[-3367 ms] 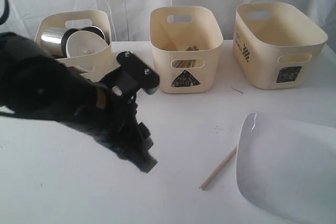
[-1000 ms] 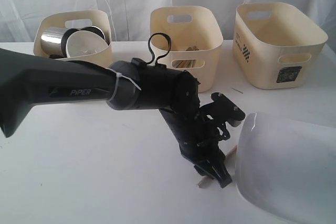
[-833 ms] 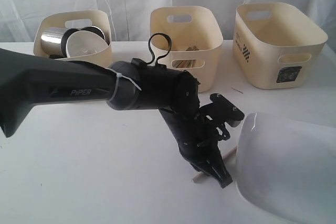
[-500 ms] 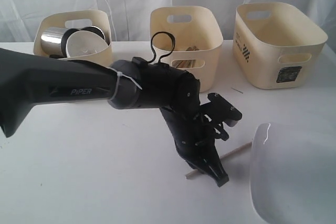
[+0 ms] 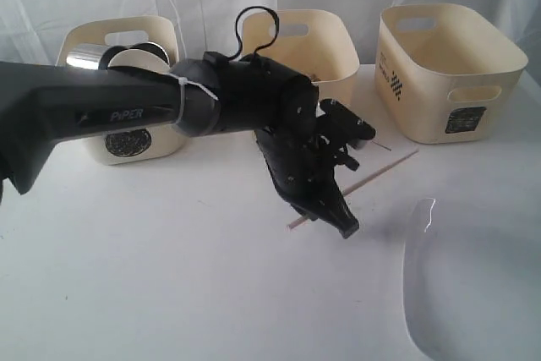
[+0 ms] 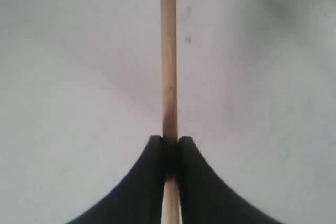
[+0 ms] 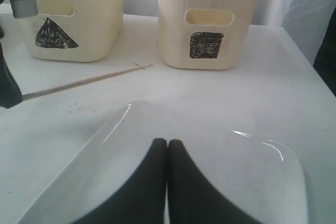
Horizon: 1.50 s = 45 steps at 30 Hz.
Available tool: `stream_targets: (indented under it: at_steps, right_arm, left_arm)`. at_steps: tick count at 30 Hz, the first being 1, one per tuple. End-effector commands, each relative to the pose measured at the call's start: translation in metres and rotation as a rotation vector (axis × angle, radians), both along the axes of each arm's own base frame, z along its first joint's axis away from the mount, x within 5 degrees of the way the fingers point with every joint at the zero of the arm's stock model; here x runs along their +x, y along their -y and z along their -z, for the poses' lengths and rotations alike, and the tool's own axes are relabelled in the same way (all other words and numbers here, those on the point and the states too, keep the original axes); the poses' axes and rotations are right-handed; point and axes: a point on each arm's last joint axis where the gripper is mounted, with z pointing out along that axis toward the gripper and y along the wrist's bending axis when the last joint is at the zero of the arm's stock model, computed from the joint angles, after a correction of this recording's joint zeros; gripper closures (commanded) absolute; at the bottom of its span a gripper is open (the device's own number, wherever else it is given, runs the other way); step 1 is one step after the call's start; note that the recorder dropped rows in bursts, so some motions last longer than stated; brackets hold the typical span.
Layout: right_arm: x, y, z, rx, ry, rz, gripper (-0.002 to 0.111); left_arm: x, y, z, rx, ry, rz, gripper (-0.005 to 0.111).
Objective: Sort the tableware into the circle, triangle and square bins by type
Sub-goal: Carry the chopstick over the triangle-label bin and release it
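Exterior view, entry one: a wooden chopstick is being held by the left gripper in front of the triangle bin. It appears to be lifted clear of the table. Its long free end is slanting toward the gap between that bin and the square bin.

Left wrist view, entry two: the stick is being pinched between closed fingers near one end, with only a short stub left behind the pads.

Right wrist view, entry three: the right gripper is being kept with its fingers pressed together above the large white square plate. Nothing is judged to be clamped, as the plate looks flat.

Entry four: the circle bin is being occupied by steel mugs and a small white bowl.

Step in hand, as judged: the chopstick is being carried to the triangle bin.

Handling notes:
- With the grip so far off centre, the stick is likely to pivot, so a slow swing is advised.
- The free end should be lowered into the opening first, so the stick is not left bridging the rim.
- The fingers should be parted only once most of the length is inside the walls.
- The free end is passing near the plate and the square bin, so clearance from both should be watched.
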Motion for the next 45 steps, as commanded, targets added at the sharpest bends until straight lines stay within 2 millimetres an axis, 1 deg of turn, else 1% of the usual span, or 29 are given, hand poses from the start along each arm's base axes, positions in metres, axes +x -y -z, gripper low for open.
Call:
stream_targets:
  at_steps: [1, 7, 8, 9, 10, 11, 12, 13, 14, 15, 17, 19, 23, 26, 29, 32, 35, 38, 40, 45]
  right_arm:
    - [0.0, 0.0, 0.002, -0.002, 0.001, 0.002, 0.108]
    - [0.0, 0.0, 0.002, -0.002, 0.001, 0.002, 0.108]
    - [0.0, 0.0, 0.002, -0.002, 0.001, 0.002, 0.108]
    - [0.0, 0.0, 0.002, -0.002, 0.001, 0.002, 0.108]
    - [0.0, 0.0, 0.002, -0.002, 0.001, 0.002, 0.108]
    - [0.0, 0.0, 0.002, -0.002, 0.001, 0.002, 0.108]
    - [0.0, 0.0, 0.002, -0.002, 0.001, 0.002, 0.108]
    - [0.0, 0.0, 0.002, -0.002, 0.001, 0.002, 0.108]
    - [0.0, 0.0, 0.002, -0.002, 0.001, 0.002, 0.108]
    - [0.0, 0.0, 0.002, -0.002, 0.001, 0.002, 0.108]
    - [0.0, 0.0, 0.002, -0.002, 0.001, 0.002, 0.108]
    - [0.0, 0.0, 0.002, -0.002, 0.001, 0.002, 0.108]
    - [0.0, 0.0, 0.002, -0.002, 0.001, 0.002, 0.108]
    - [0.0, 0.0, 0.002, -0.002, 0.001, 0.002, 0.108]
    - [0.0, 0.0, 0.002, -0.002, 0.001, 0.002, 0.108]
    - [0.0, 0.0, 0.002, -0.002, 0.001, 0.002, 0.108]
    - [0.0, 0.0, 0.002, -0.002, 0.001, 0.002, 0.108]
    - [0.0, 0.0, 0.002, -0.002, 0.001, 0.002, 0.108]
    - [0.0, 0.0, 0.002, -0.002, 0.001, 0.002, 0.108]
    - [0.0, 0.0, 0.002, -0.002, 0.001, 0.002, 0.108]
  left_arm:
    - [0.007, -0.007, -0.04, -0.067, 0.039, -0.047, 0.107]
    - [0.004, -0.012, -0.085, -0.167, 0.123, -0.047, 0.107]
    - [0.002, -0.013, -0.098, -0.205, 0.156, -0.047, 0.107]
    - [0.002, -0.014, -0.105, -0.23, 0.177, -0.047, 0.107]
    - [0.002, -0.014, -0.119, -0.294, 0.242, -0.039, 0.107]
    - [0.003, -0.013, -0.123, -0.319, 0.27, -0.033, 0.107]
    - [0.006, -0.01, -0.134, -0.396, 0.345, -0.028, 0.107]
    - [0.008, -0.008, -0.137, -0.429, 0.373, -0.029, 0.107]
    - [0.013, -0.005, -0.144, -0.507, 0.443, -0.036, 0.107]
    - [0.018, -0.002, -0.145, -0.553, 0.486, -0.041, 0.107]
    - [0.031, 0.0, -0.143, -0.635, 0.567, -0.06, 0.107]
    - [0.044, 0.0, -0.136, -0.675, 0.616, -0.081, 0.107]
    - [0.076, -0.015, -0.113, -0.64, 0.649, -0.127, 0.107]
    - [0.091, -0.027, -0.103, -0.62, 0.652, -0.162, 0.107]
    - [0.102, -0.036, -0.093, -0.594, 0.644, -0.187, 0.107]
    - [0.109, -0.04, -0.082, -0.572, 0.63, -0.202, 0.107]
    - [0.112, -0.039, -0.071, -0.551, 0.61, -0.204, 0.107]
    - [0.112, -0.039, -0.066, -0.535, 0.593, -0.204, 0.107]
    - [0.113, -0.039, -0.064, -0.532, 0.589, -0.204, 0.103]
    - [0.116, -0.043, -0.063, -0.533, 0.587, -0.22, 0.077]
